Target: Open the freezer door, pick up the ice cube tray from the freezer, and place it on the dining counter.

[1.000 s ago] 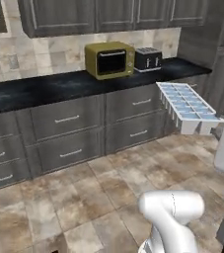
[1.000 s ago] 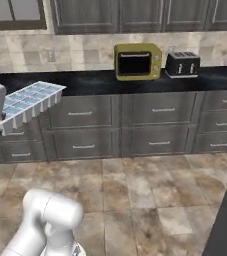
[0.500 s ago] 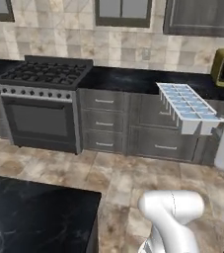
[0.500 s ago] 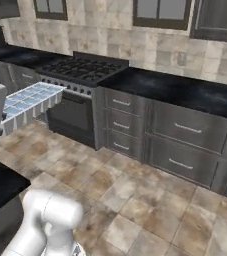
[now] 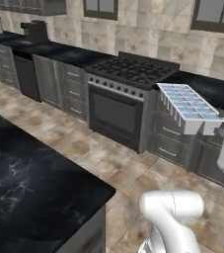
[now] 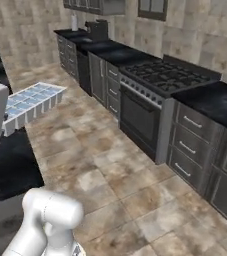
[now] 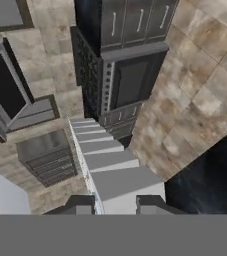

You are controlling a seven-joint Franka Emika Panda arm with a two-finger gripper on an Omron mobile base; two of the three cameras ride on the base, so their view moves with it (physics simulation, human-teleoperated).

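This is a kitchen: a stove (image 5: 126,94) stands between grey cabinets (image 5: 66,84), with black counter (image 5: 59,52) tops and a tiled floor (image 6: 110,165).

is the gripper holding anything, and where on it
Yes: the gripper is shut on the ice cube tray, pinching one short end, so the rest sticks out in the air.

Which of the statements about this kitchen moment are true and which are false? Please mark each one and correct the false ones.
1. The gripper is shut on the ice cube tray. True.
2. The ice cube tray lies on the dining counter. False: it is held in the air, not on the counter.
3. A stove stands among the dark cabinets. True.
4. The oven door of the stove hangs open. False: it is closed.
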